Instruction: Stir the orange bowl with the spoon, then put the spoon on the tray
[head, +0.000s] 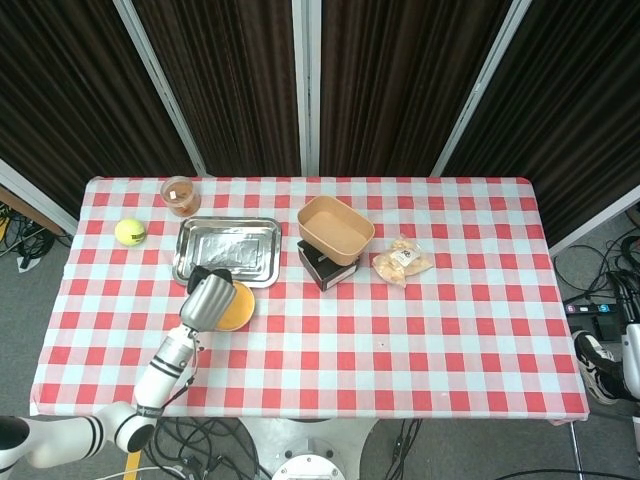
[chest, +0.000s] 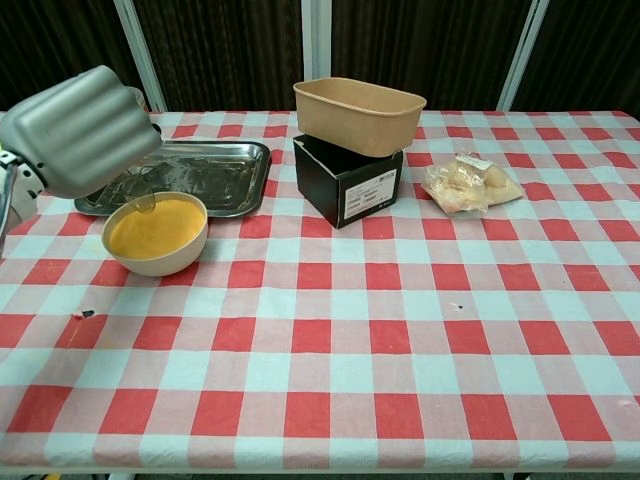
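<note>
- Head view: the left hand (head: 208, 299) hangs over the near-left edge of the orange bowl (head: 236, 308), knuckles up, its silver back covering much of the bowl. The spoon cannot be made out from here.
- Head view: the tray (head: 228, 251) lies just behind the bowl, its foil-lined floor bare. A tennis ball (head: 129, 232) sits well to its left and a small cup (head: 180, 195) stands behind its far-left corner.
- Head view: a tan paper container (head: 335, 228) rests on a black box (head: 322, 267) near the table's middle, with a bag of snacks (head: 402, 260) just to the right. The right hand is out of sight.
- Chest view: the left hand (chest: 80, 130) has its fingers closed around the spoon (chest: 143, 198), whose clear bowl end tips down to the rim of the orange bowl (chest: 156, 234), at the surface of the orange contents.
- Chest view: the tray (chest: 210, 175) sits just beyond the bowl, apart from it; the spoon is not on it.
</note>
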